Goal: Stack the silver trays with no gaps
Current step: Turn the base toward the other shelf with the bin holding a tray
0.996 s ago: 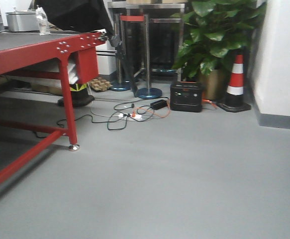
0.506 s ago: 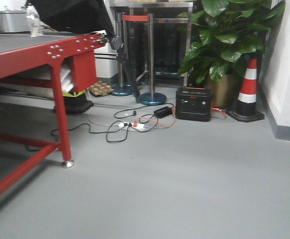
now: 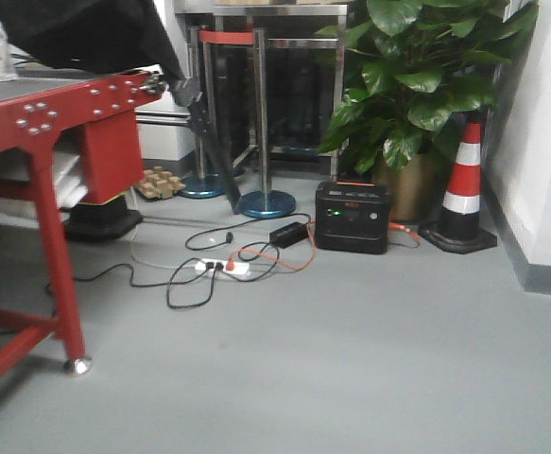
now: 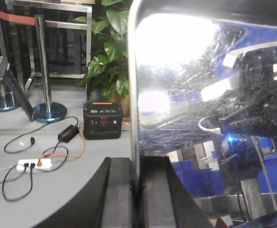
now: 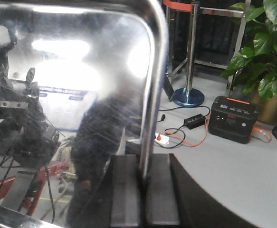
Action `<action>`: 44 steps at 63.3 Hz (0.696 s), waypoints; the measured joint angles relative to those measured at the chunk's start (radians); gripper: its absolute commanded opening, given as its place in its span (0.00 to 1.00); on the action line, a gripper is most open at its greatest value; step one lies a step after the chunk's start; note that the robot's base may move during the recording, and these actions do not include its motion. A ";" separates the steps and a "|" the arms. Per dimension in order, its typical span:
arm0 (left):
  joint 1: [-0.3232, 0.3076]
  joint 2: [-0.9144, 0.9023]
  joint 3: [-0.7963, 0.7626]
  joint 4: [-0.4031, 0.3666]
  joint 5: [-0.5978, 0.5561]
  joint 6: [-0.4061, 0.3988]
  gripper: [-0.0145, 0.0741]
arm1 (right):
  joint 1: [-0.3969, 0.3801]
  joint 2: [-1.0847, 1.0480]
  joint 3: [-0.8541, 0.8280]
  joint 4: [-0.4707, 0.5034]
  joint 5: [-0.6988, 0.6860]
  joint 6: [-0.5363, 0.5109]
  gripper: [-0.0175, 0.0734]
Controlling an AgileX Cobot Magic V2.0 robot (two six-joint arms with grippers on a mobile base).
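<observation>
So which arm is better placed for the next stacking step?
Neither clearly: the left end effector and right end effector each clamp the rim of a silver tray, so probably both move together. No stack is in view.

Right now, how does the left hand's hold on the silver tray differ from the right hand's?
The left hand clamps the tray at one rim, pan spreading rightward in view; the right hand has the same tray by the opposite rim, spreading leftward. The tray reflects blue in the left view, a dark shape in the right. Both hands are shut on a rim.
</observation>
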 measured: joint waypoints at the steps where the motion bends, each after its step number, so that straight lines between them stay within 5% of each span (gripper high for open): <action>1: 0.000 0.000 0.000 0.000 0.000 0.000 0.14 | 0.000 0.000 0.000 0.000 0.000 0.000 0.12; 44: 0.000 0.000 0.000 0.002 0.000 0.000 0.14 | 0.000 0.000 0.000 0.000 -0.002 0.000 0.12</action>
